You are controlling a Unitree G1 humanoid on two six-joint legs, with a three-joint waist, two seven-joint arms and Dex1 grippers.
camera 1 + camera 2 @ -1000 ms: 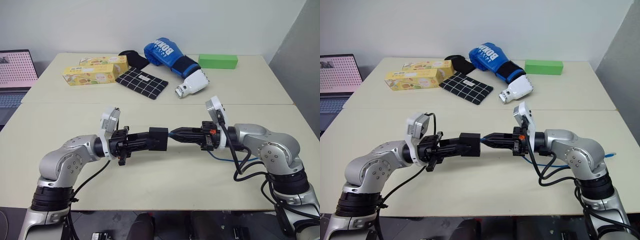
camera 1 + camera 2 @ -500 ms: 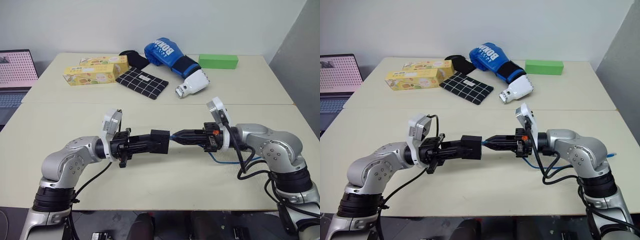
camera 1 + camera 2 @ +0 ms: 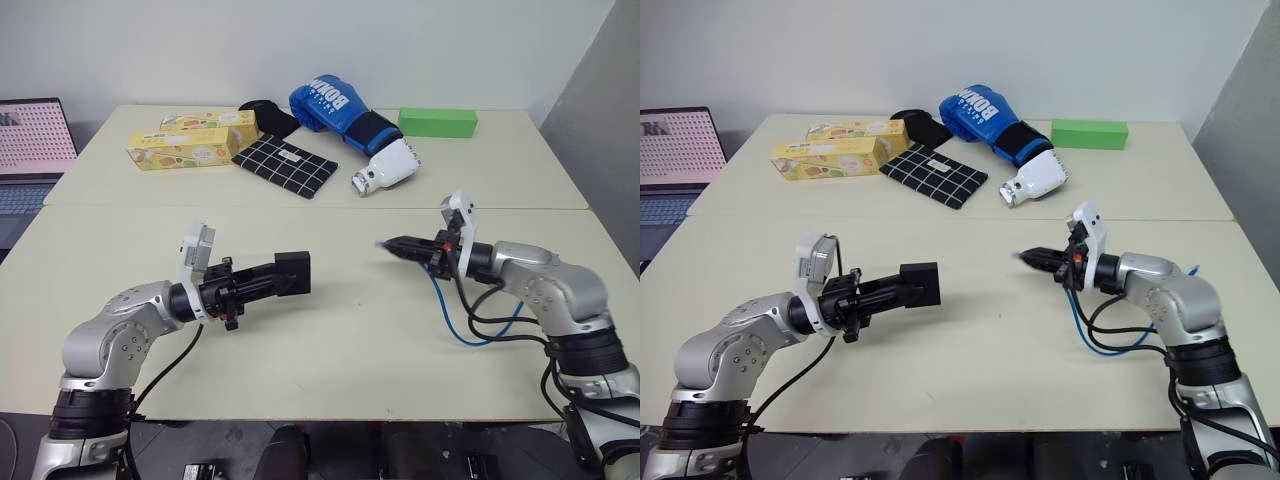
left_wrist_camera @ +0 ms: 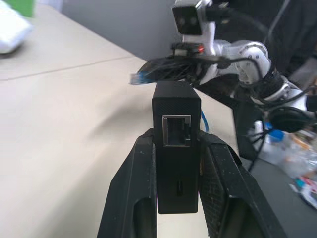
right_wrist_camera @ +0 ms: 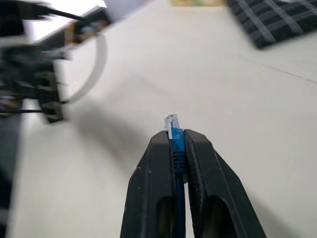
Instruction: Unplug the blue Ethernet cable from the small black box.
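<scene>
- The blue Ethernet cable (image 5: pixel 174 144) was out of the small black box (image 3: pixel 292 274); I saw its clear plug poking free just past the fingertips of my right gripper (image 3: pixel 386 244).
- My right gripper was pinching the cable right behind the plug, with the 2 black fingers (image 5: pixel 200 163) pressed against the blue cord on either side.
- From that grip the cord dropped behind the gripper and curled in a loose loop on the table (image 3: pixel 330 360), beside the right arm.
- The small black box sat clamped between the 2 fingers (image 4: pixel 136 183) of my left gripper (image 3: pixel 278 279), held above the tabletop.
- In the left wrist view I could see the box's port (image 4: pixel 176 131) facing the camera, open, with nothing in it.
- The 2 grippers pointed toward each other across the middle of the table, well apart, with bare tabletop between the box and the plug.
- At the far side of the table lay a black checked cloth (image 3: pixel 284 165), 2 yellow cartons (image 3: pixel 180 148), a blue boxing glove (image 3: pixel 345 118) and a green block (image 3: pixel 436 122).
- A laptop (image 3: pixel 30 150) stood off the table's left edge.
</scene>
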